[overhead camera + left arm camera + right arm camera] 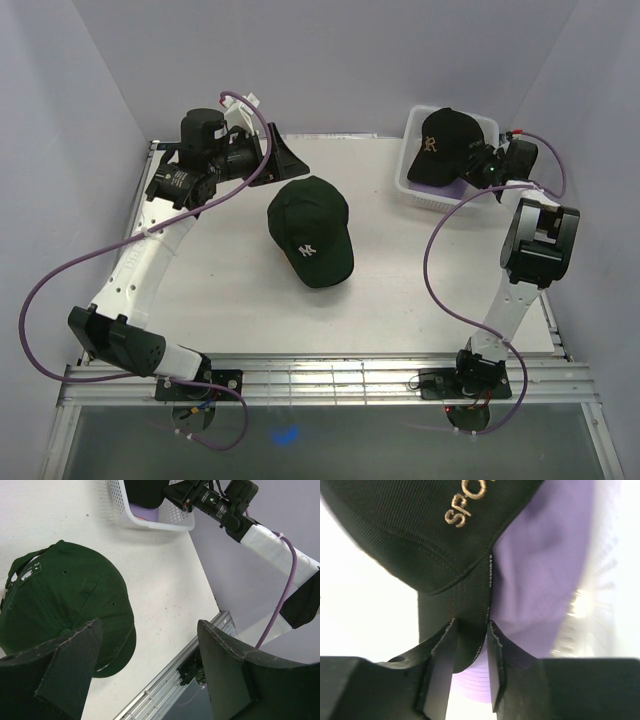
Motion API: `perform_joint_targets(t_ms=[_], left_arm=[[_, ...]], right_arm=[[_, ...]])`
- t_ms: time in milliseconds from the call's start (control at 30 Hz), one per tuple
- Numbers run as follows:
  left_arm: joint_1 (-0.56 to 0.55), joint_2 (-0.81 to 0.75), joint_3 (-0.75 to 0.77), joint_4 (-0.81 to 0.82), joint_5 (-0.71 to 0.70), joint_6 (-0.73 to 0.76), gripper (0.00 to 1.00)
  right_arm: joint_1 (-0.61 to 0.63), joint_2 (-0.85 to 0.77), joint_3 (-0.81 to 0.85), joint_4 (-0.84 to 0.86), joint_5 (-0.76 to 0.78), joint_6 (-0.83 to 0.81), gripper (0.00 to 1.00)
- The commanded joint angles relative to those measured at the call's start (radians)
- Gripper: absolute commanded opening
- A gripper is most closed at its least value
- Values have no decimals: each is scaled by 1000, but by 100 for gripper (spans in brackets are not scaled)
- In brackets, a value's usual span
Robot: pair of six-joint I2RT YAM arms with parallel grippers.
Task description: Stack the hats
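Seen from above, a dark green cap [310,232] with a small white logo lies alone near the middle of a white worktop [220,290], crown up and brim pointing toward the arms' bases. At the far right corner stands a white mesh basket [165,519]. A black cap [447,140] with a gold logo sits on top in it, and a lavender cap [545,570] lies beneath it (the lavender one shows best in the right wrist view). The right arm reaches over the basket's right side, and its right claw [469,630] is at the black cap's edge. A strip of black fabric runs down between the two fingers, which appear to be pinching it from both sides, though the close view is dark and partly blurred. The left arm is bent toward the far left of the worktop. Its left claw [150,630] is spread wide and holds nothing, hanging in the air just beside the green cap on its far-left side without touching it.
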Motion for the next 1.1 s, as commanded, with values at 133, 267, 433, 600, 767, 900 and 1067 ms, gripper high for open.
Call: perform_joint_targets(t_ms=[133,267,433,600,767,900,1067], left_arm=[[-5,-20,0,8,-4,13,86],[-5,-23,0,8,-4,13,87],[-5,-21,0,10,-6,13,87],[-5,-17,4,10,-4,12,86],[-5,-21,3,5,-7,13,87],[-6,-21,3,10,-1,12,87],[-6,-21,6,10,-1,12,87]], right_arm=[[9,-110,-16,181,-138,158,33],[10,-84,-7,215,-178,235,34],[27,-45,-1,209,-180,261,35],[55,-36,-16,209,-157,262,36],[56,-120,-7,13,43,134,50],[55,-125,59,-153,127,29,49],[43,-130,14,-149,114,2,46]])
